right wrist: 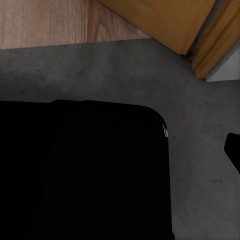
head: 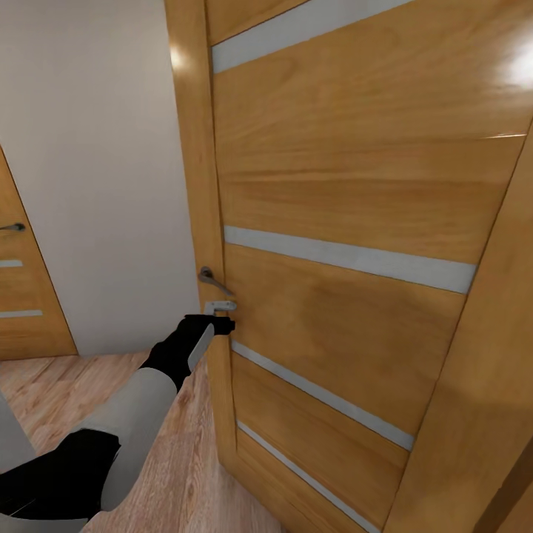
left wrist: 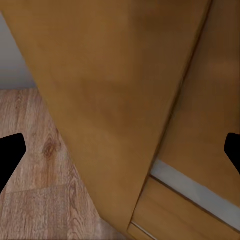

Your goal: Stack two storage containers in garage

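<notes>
The two storage containers are out of view. My left gripper [head: 222,323] reaches out to the free edge of a light wooden door [head: 355,185], just below its metal handle [head: 213,280]. In the left wrist view the gripper [left wrist: 120,155] is open, its black fingertips [left wrist: 10,155] spread wide on either side of the door's edge, with nothing held. In the right wrist view one black fingertip [right wrist: 233,150] of my right gripper hangs over the dark grey concrete floor [right wrist: 200,100], holding nothing.
The door has frosted glass strips [head: 348,257] and stands close in front of me. A white wall [head: 96,185] and a second wooden door [head: 22,296] lie to the left. Wood-plank floor [head: 44,392] meets concrete by a door frame [right wrist: 210,55]. A large black shape [right wrist: 80,170] sits below my right wrist.
</notes>
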### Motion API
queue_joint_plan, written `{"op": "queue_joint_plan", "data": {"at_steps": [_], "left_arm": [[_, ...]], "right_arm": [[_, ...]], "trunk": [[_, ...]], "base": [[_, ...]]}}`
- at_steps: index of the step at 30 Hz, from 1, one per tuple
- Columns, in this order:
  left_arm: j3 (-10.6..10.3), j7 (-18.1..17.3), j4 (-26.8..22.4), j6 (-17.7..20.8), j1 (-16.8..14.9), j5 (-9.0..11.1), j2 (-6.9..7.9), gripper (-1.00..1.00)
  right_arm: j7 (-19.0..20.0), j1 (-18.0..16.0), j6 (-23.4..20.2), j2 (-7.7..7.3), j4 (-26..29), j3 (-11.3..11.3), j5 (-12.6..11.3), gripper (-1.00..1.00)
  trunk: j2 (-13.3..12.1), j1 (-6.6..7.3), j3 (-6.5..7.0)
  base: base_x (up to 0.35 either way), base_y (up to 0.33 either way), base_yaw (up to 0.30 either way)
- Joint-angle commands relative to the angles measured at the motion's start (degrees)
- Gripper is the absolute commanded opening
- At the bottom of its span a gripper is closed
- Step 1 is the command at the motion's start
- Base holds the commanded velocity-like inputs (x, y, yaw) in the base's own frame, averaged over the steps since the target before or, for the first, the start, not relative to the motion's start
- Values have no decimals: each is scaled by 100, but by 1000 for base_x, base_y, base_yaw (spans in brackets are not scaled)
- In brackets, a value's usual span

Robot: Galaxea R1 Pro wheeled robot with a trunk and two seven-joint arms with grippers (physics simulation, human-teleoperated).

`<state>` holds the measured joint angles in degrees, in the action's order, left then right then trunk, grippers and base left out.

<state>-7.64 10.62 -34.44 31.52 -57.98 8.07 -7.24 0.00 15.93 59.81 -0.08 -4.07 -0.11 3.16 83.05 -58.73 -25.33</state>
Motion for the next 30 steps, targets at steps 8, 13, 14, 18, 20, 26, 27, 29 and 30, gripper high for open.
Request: {"op": "queue_joint_plan", "data": {"at_steps": [8, 13, 14, 18, 20, 26, 27, 29, 30], "left_arm": [[-27, 50, -10, 21, -3, 48, -49, 100], [-27, 70, -10, 21, -3, 38, -112, 100], [-27, 72, -10, 21, -3, 38, -121, 100], [-27, 86, -10, 21, -3, 37, -134, 100], [-27, 82, -10, 21, -3, 37, -136, 100], [-27, 50, -10, 34, -3, 37, -137, 100], [-27, 48, -10, 33, -3, 37, -136, 100], [-27, 47, -10, 27, -3, 37, -132, 100], [-27, 46, -10, 24, -3, 34, -133, 100]], "right_arm": [[0, -3, 19, -1, -6, -6, 18, 100], [0, -3, 19, -1, -6, -6, 18, 100], [0, -3, 19, -1, -6, -6, 18, 100], [0, -3, 19, -1, -6, -6, 18, 100], [0, -3, 19, -1, -6, -6, 18, 100], [0, -3, 19, -1, -6, -6, 18, 100], [0, -3, 19, -1, -6, -6, 18, 100], [0, -3, 19, -1, -6, -6, 18, 100], [0, -3, 19, -1, -6, -6, 18, 100]], "trunk": [[3, 0, 3], [3, 0, 18], [3, 0, 22], [3, 0, 31], [3, 0, 32], [3, 0, 33], [3, 0, 33], [3, 0, 33], [3, 0, 33]], "base": [[0, 0, -69], [0, 0, -219], [0, 0, -224], [0, 0, -153], [0, 0, -42], [190, 0, -10], [309, 0, -1], [209, 0, -1], [67, 0, 0]]}}
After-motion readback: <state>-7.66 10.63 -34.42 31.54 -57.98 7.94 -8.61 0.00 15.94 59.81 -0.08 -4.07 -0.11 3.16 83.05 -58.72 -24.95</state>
